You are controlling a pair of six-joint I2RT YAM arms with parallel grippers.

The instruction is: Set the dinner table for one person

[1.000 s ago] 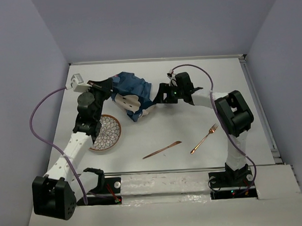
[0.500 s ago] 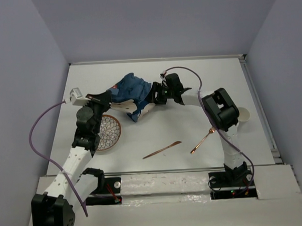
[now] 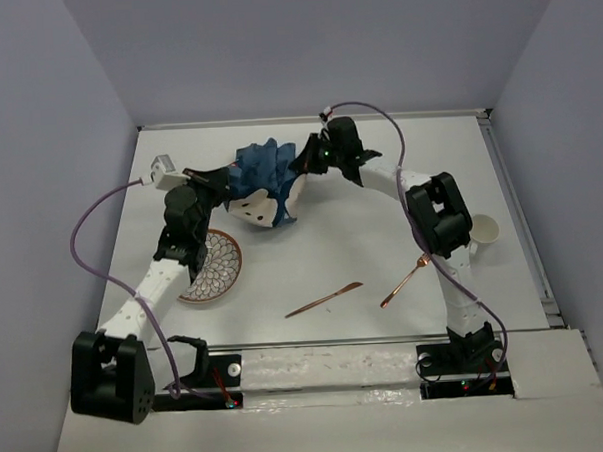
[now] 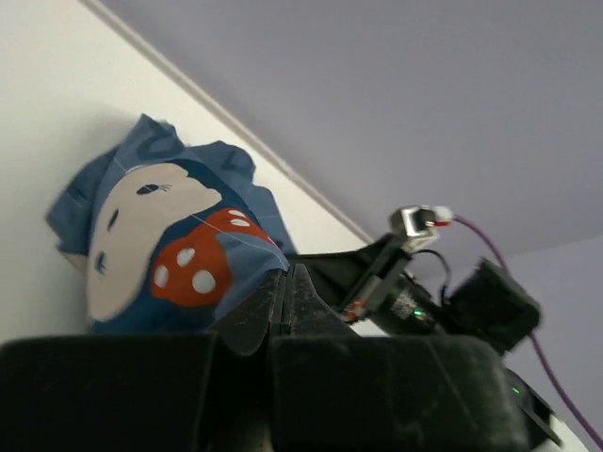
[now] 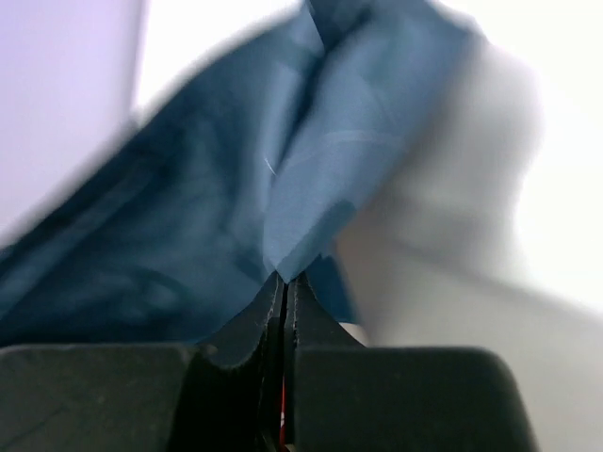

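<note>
A crumpled dark-blue cloth placemat (image 3: 265, 183) with a cartoon print hangs bunched between my two grippers above the far part of the white dinner table (image 3: 333, 255). My left gripper (image 3: 226, 177) is shut on its left edge; in the left wrist view the cloth (image 4: 160, 245) meets the shut jaws of that gripper (image 4: 287, 273). My right gripper (image 3: 307, 166) is shut on the cloth's right corner, and the blue fabric (image 5: 283, 179) runs up from my right gripper's (image 5: 285, 278) closed tips.
A patterned round plate (image 3: 215, 265) lies under the left arm. A copper knife (image 3: 323, 300) and a copper fork (image 3: 406, 279) lie near the front. A white cup (image 3: 485, 232) stands at the right, beside the right arm's elbow.
My right gripper has reached left and farther back and shut on the cloth's right corner. The placemat has shifted toward the back and bunched higher. The white cup has come into view.
</note>
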